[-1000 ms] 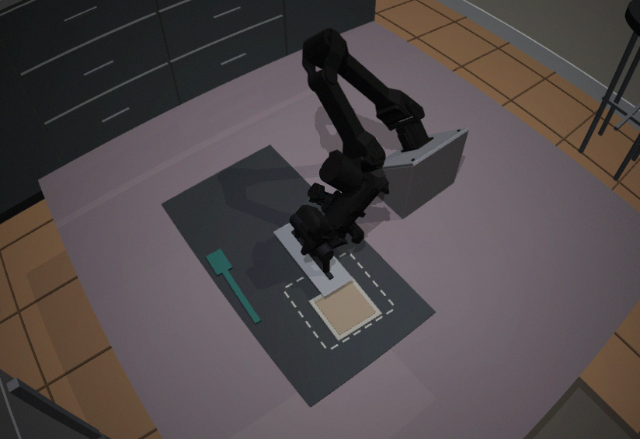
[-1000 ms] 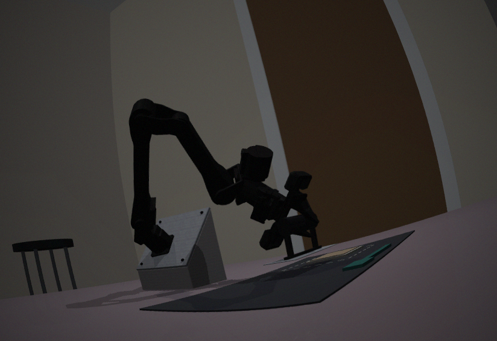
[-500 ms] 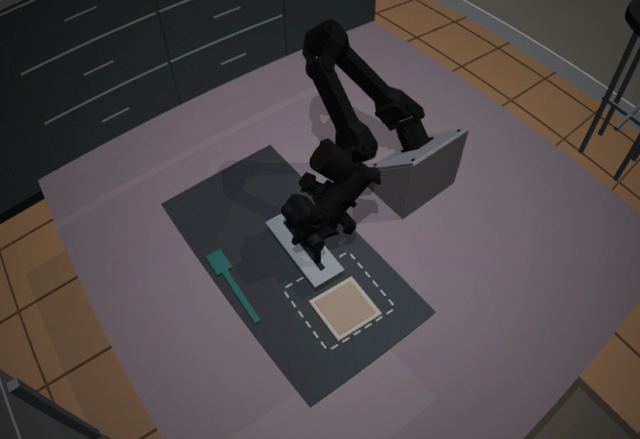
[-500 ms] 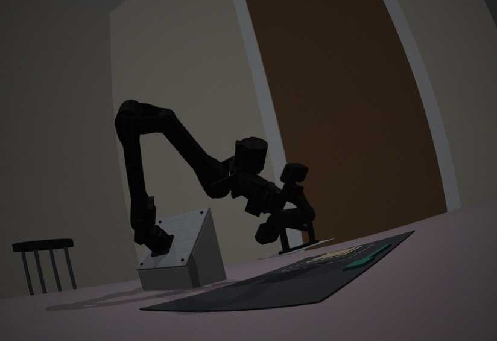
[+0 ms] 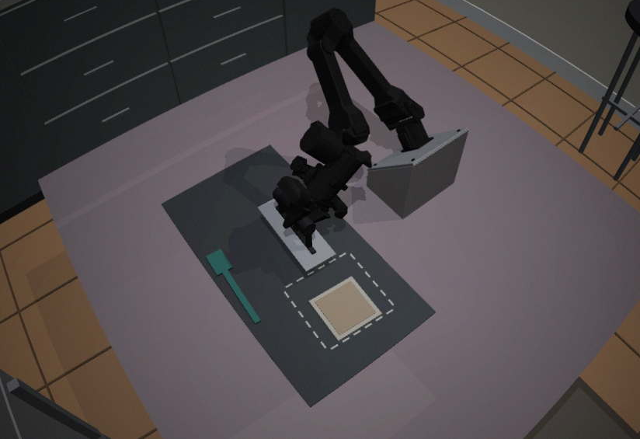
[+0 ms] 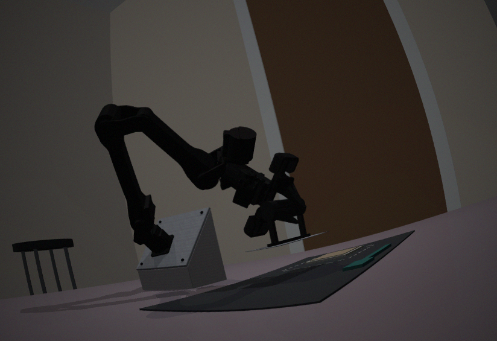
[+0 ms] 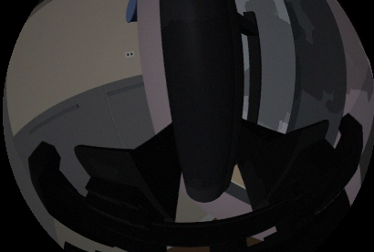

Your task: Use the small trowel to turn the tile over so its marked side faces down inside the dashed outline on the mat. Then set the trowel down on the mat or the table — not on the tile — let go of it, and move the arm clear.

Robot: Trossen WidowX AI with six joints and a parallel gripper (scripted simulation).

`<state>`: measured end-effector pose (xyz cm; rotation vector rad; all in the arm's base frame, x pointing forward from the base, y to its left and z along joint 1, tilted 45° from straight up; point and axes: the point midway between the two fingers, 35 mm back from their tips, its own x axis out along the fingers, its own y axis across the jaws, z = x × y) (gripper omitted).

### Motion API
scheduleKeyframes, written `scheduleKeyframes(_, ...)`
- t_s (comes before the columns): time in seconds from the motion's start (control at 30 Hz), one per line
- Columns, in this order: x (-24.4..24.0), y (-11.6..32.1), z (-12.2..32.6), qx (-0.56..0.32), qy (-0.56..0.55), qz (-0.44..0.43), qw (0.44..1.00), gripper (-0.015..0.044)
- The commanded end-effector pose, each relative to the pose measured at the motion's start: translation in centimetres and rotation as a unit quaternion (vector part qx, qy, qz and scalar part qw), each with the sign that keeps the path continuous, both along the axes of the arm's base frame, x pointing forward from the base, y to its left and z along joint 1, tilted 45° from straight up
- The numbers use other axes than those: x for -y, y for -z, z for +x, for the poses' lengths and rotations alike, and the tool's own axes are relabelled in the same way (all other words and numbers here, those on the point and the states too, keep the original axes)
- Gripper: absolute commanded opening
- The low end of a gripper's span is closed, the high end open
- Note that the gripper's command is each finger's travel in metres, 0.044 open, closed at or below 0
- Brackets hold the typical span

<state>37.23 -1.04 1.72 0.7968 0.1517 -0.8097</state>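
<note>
The tile [image 5: 346, 308] [image 6: 335, 253] lies flat on the mat [image 5: 315, 382] [image 6: 240, 299] with a plain tan, pale-rimmed face up; its underside is hidden. It appears inside the dashed outline [image 5: 331, 348], close to the outline's lower-right side in the top view. My gripper [image 5: 300, 207] [image 6: 280, 211] [image 7: 204, 120] is shut on the black handle of the small trowel [image 5: 313, 261] [image 6: 316, 234] [image 7: 275, 71]. The trowel's pale flat blade hangs level above the mat, off the tile. In the top view the blade's end stops just short of the outline's upper-left edge.
A teal spatula [image 5: 240, 295] [image 6: 367, 259] lies along the mat's left edge in the top view. The arm's grey wedge-shaped base [image 5: 434, 181] [image 6: 206, 254] stands on the pink table [image 5: 516, 248] beside the mat. Drawers, a door and a stool are in the background.
</note>
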Motion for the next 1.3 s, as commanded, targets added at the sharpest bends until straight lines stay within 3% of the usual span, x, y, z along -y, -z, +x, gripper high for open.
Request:
scheduleKeyframes(0.0, -0.1, -1.3, -0.1, 0.005, -0.006, 0.003, 1.000, 0.0000)
scheduleKeyframes(0.5, 0.9, -4.6, -1.1, 0.005, -0.006, 0.003, 1.000, 0.0000)
scheduleKeyframes(1.27, 0.9, -4.7, -1.1, 0.005, -0.006, 0.003, 1.000, 0.0000)
